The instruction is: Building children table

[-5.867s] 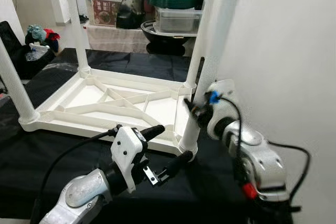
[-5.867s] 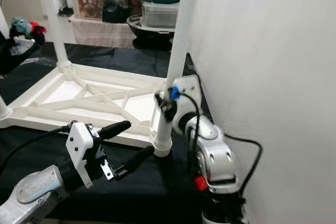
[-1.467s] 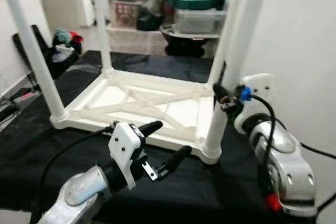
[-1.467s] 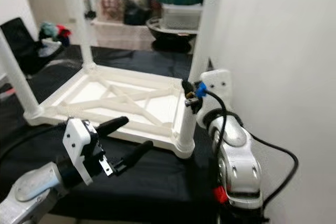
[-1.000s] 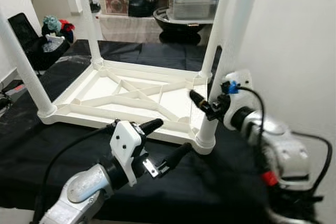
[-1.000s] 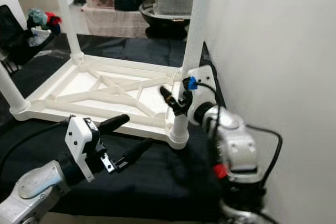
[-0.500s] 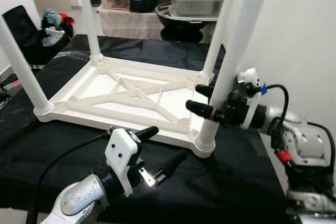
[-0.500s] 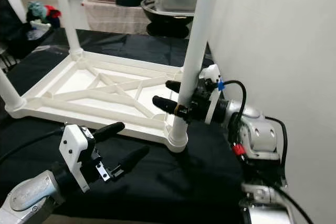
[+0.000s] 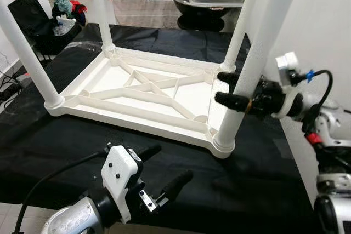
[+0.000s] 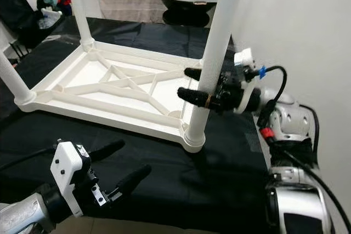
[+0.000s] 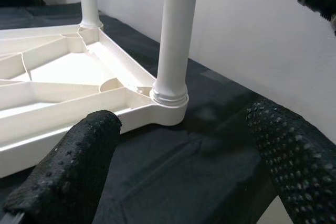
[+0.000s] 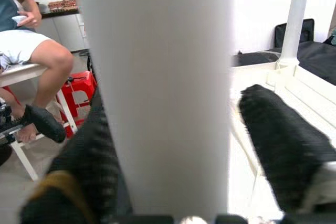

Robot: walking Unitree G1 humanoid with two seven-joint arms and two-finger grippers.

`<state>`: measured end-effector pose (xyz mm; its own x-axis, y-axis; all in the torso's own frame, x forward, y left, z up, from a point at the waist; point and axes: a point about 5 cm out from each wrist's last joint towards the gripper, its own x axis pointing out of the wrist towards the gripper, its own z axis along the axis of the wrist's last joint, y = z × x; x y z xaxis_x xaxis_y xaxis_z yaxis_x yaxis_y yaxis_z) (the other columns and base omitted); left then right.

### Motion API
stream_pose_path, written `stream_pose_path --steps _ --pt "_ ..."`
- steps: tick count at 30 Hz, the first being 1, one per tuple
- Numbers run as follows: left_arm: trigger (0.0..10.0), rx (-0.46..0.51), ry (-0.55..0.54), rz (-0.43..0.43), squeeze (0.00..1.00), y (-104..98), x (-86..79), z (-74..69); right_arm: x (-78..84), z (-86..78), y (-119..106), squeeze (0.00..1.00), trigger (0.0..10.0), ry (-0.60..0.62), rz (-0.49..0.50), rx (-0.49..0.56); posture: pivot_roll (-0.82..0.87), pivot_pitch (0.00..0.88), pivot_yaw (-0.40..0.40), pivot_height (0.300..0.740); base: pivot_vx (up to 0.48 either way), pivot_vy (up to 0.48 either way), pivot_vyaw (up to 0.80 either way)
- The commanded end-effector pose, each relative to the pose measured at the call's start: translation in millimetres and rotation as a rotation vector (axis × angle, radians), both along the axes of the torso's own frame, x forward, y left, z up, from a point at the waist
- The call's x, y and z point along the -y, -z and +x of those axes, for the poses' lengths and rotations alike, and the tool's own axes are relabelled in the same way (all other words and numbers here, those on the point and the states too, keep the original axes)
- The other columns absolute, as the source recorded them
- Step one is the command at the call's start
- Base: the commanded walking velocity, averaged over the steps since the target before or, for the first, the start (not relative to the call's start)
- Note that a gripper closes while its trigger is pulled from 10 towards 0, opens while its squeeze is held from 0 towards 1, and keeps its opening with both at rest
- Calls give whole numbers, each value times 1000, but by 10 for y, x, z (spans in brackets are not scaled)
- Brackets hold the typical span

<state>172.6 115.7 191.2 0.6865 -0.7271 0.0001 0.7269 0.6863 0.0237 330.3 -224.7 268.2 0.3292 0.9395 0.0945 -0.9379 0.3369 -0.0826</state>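
Black cloth-covered worktop, white plastic children's table upside down on it, all four legs seated. My right gripper straddles the near-right white leg, fingers spread, not clamping; left gripper hovers open. Flipping remains, I'd say.

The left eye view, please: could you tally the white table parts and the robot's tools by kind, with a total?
White table legs standing up from the frame: 4
Upturned white tabletop frame on the black cloth: 1
Robot tools: 2, the right tool with its fingers on either side of the near right leg, the left tool open above the cloth
Total: 7
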Motion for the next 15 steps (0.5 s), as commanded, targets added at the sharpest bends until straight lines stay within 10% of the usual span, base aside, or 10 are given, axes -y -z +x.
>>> stream_pose_path --steps 1,11,14,15 --pt "10000 -7 4 17 0 -4 -21 -9 65 -18 -44 0 0 -6 12 23 112 159 -50 740 0 0 0" --pt "10000 -8 15 13 0 -5 7 46 127 -45 30 0 0 41 -20 34 60 127 -51 740 0 0 0" --pt "10000 -4 20 10 0 2 18 82 115 -38 126 0 0 163 -60 23 51 122 -52 740 0 0 0" --pt "10000 2 23 8 0 8 23 109 -8 61 308 0 0 431 -129 -50 20 98 -70 740 0 0 0"
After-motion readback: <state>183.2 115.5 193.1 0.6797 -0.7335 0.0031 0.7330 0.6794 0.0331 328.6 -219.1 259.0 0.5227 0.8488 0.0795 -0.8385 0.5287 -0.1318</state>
